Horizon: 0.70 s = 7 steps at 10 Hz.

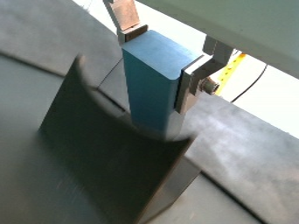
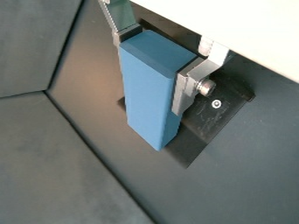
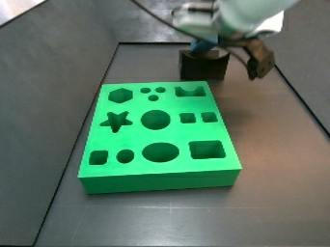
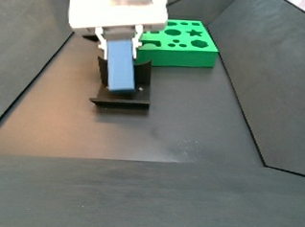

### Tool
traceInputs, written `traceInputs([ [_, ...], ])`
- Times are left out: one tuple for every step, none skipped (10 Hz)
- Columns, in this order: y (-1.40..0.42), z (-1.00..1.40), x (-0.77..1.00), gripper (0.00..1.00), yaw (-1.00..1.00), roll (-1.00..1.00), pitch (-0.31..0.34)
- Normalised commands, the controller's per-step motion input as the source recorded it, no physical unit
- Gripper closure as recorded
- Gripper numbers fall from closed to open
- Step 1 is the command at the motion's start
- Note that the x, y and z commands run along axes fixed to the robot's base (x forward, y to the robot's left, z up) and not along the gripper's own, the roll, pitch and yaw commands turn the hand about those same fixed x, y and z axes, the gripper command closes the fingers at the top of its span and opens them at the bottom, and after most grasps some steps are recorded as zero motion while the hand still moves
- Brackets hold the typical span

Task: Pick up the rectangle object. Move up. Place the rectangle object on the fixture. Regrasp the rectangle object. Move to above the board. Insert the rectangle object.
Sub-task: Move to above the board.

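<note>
Jaws closed on the rectangle object (image 2: pixel 149 92), silver fingers (image 1: pixel 194 80) pressing its upper end on opposite sides in both wrist views. Gripper (image 4: pixel 122 37) sits low over the fixture (image 4: pixel 123 93), behind and to one side of the board (image 3: pixel 161 135). Rectangle object (image 4: pixel 120 66) leans at a slant, long axis tilted, lower end down at the fixture (image 1: pixel 111 149); whether it actually rests on the fixture or hangs just clear I cannot tell. In a wrist view the block (image 1: pixel 152 83) is against the fixture's dark sloped face. Fixture base plate (image 2: pixel 216 118) shows a small screw head beside the block. Board (image 4: pixel 182 42) lies flat on the dark surface (image 4: pixel 181 126), cutouts up, apart from the fixture.
</note>
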Motion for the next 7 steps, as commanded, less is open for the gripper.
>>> traceInputs([
  [0.06,1.00,0.07,1.00,0.12,-0.08,0.217],
  [0.06,1.00,0.07,1.00,0.14,-0.07,0.202],
  [0.05,1.00,0.07,1.00,0.17,-0.05,0.169],
  [0.05,1.00,0.08,1.00,0.18,-0.04,0.142],
  [0.04,1.00,0.08,1.00,0.18,-0.03,0.110],
  [0.04,1.00,0.08,1.00,0.17,-0.02,0.081],
  [0.04,1.00,0.08,1.00,0.15,-0.02,0.050],
])
